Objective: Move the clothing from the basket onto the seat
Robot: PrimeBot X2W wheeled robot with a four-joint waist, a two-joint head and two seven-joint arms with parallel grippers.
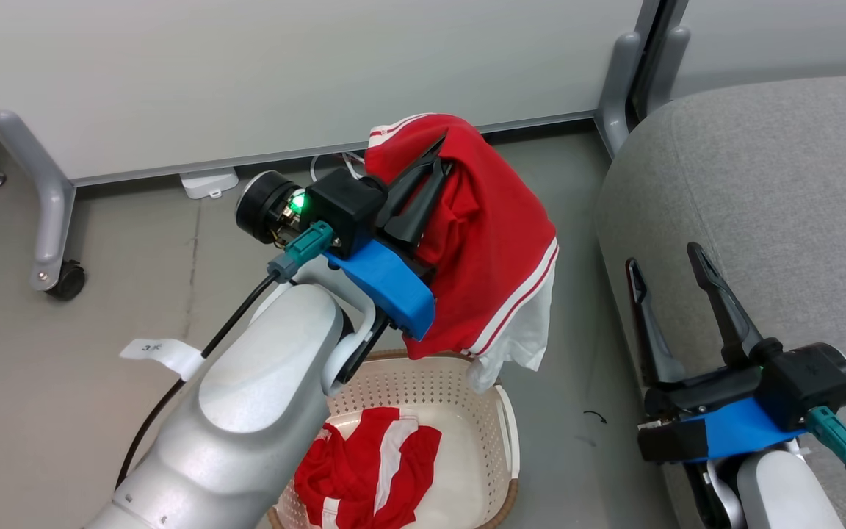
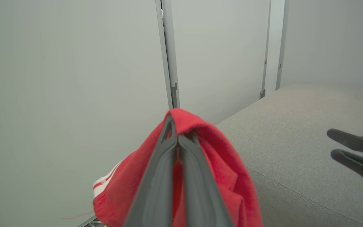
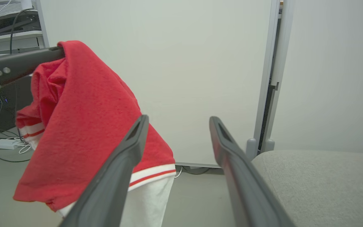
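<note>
My left gripper [image 1: 441, 150] is shut on a red garment [image 1: 489, 242] with white stripes, which hangs from its fingers above the basket [image 1: 460, 382]. In the left wrist view the closed fingers pinch the red cloth [image 2: 213, 151] at their tips. A second red and white garment [image 1: 364, 470] lies crumpled inside the cream perforated basket. The grey seat [image 1: 768, 191] is on the right. My right gripper [image 1: 665, 257] stands open with nothing between its fingers, beside the seat's left edge. The right wrist view shows the hanging garment [image 3: 83, 126] to the left of those spread fingers.
A pale wheeled partition panel [image 1: 247, 73] stands behind, with a caster [image 1: 67, 279] at the left. A white power adapter [image 1: 208, 182] and cables lie on the floor by the panel. A paper tag [image 1: 158, 353] hangs on the left arm's cable.
</note>
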